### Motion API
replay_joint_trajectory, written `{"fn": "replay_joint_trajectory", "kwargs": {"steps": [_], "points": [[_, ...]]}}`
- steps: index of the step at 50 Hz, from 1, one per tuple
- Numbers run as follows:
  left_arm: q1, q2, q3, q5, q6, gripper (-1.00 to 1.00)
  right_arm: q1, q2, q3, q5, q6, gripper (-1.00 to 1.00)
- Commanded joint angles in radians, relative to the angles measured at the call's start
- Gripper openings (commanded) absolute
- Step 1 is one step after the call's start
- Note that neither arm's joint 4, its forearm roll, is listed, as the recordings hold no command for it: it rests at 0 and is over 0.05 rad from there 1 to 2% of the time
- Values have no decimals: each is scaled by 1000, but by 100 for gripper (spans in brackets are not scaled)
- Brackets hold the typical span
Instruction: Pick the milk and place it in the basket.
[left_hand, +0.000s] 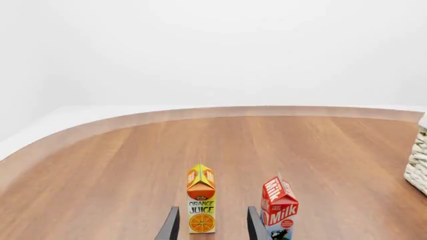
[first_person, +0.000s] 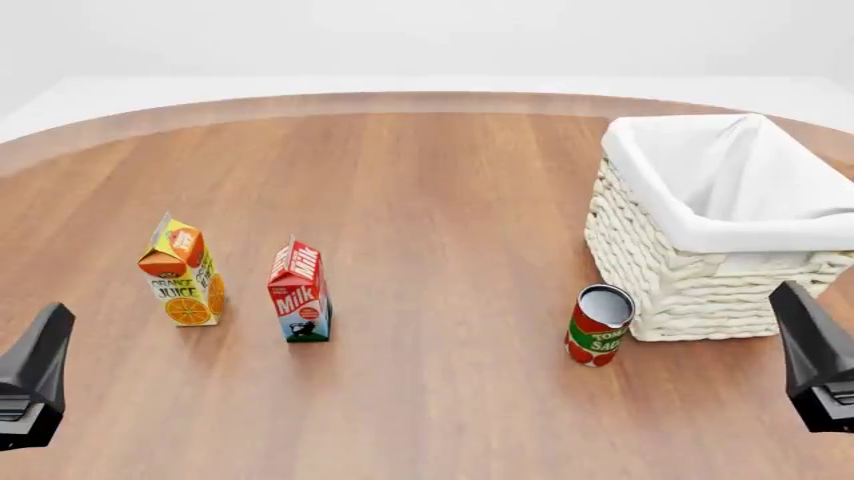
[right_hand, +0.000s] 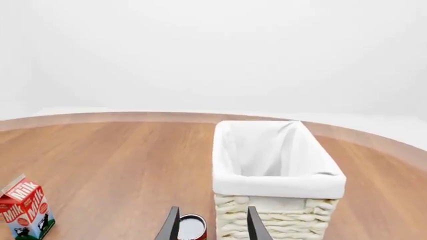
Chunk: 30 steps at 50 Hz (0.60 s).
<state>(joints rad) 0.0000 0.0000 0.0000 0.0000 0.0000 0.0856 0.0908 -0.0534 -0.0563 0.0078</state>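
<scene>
The milk (first_person: 299, 291) is seen upright on the table (first_person: 441, 200), just beside the orange juice carton (first_person: 180, 273) and well apart from the basket (first_person: 721, 225), near which a tomato sauce can (first_person: 599, 325) is stood. Both the left end effector (left_hand: 212, 225) and the right end effector (right_hand: 212, 225) are held apart and empty. The carton is judged light, stiff-walled and easily tipped; a hold across its flat lower sides, below the gable, is thought safest
</scene>
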Motion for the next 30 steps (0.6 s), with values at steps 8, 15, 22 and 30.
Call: {"fn": "replay_joint_trajectory", "kwargs": {"steps": [8,15,22,30], "points": [[0,0,0,0,0,100,70,148,-141,-51,28,100],[0,0,0,0,0,100,104,291,-229,-113,31,100],[0,0,0,0,0,100,132,393,-333,-104,84,100],[0,0,0,0,0,100,178,463,-446,-45,132,100]]}}
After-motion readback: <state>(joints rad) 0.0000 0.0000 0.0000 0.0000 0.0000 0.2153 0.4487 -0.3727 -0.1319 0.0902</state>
